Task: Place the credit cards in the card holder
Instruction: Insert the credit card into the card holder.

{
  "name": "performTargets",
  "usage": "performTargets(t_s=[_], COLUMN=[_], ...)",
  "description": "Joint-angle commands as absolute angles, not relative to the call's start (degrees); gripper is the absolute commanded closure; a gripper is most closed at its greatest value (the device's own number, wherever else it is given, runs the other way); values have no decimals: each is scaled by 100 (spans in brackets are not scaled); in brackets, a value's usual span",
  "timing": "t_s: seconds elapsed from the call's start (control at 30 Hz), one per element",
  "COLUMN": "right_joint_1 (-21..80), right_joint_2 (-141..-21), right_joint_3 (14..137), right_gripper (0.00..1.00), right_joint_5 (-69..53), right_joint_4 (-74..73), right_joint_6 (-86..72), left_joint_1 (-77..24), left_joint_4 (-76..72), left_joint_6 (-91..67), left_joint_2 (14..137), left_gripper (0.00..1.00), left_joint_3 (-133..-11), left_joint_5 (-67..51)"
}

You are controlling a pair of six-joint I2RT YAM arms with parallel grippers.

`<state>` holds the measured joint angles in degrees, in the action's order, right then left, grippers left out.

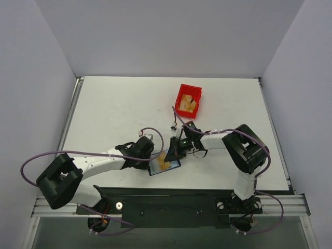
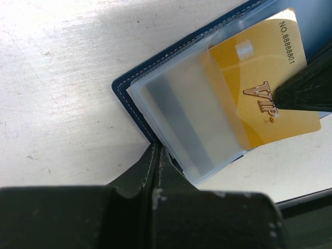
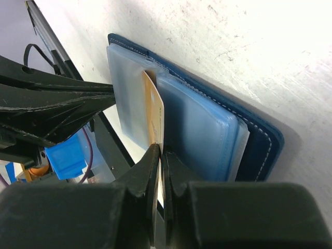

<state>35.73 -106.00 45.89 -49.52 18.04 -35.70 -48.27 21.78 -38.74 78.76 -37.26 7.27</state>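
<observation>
the card holder (image 1: 165,166) lies open on the table (image 1: 114,114), close to the near edge and between the two arms, its navy cover down and its clear plastic sleeves facing up. the left gripper (image 2: 155,155) has its fingers pressed together on the edge of the holder, at the corner of a cloudy sleeve. the right gripper (image 3: 160,155) is clamped on one end of a gold credit card (image 2: 259,98), printed "vip" with a number along one edge. the card's other end sits partway inside a sleeve, with the rest sticking out past the opening. in the right wrist view the card stands on edge between two sleeves. the red bin (image 1: 181,91) stands well apart, toward the far right of the table, with tan items inside that are too small to identify.
</observation>
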Motion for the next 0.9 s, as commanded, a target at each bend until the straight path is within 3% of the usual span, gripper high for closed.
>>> performTargets(t_s=[0.0,0.87], right_joint_1=[3709,4139], right_joint_2=[-10828,-10907], right_joint_3=[4438,4412], right_gripper=[100,100], right_joint_5=[-5018,-4175], right_joint_4=[1828,2268], right_joint_6=[-3551,-4377], left_joint_1=[-4816,-4816], left_joint_4=[1837,1670], left_joint_6=[-3902,-3867], left_joint_2=[8156,8226], left_gripper=[100,100], left_joint_3=[-3753,-3735], left_joint_5=[615,562])
